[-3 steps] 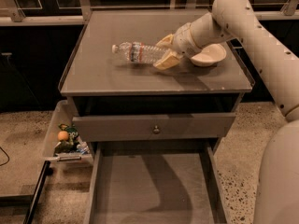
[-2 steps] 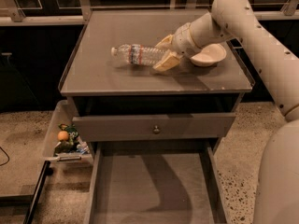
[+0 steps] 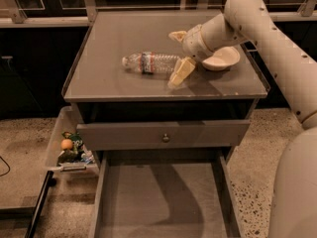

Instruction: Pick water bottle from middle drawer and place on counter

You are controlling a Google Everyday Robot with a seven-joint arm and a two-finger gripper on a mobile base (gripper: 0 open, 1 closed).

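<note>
Bench point(image 3: 114, 38) carried one water bottle point(image 3: 151, 62) lying flat, one bowl point(image 3: 223, 58) nearby; gripper point(image 3: 179, 53) fingers point(image 3: 181, 72) spread open astride bottle's end.

Tool point(image 3: 175, 57) around water bottle point(image 3: 148, 62) on counter point(image 3: 114, 38)

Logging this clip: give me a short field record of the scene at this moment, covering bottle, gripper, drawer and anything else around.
bottle: water bottle lying on its side on the counter, cap end to the left
gripper: gripper at the bottle's right end, open, one finger on each side, spread wider than the bottle
drawer: middle drawer pulled out, only its flat bottom showing
other: bowl on the counter, right of the gripper; bin of toys low on the left
task state: bottle already on the counter
</note>
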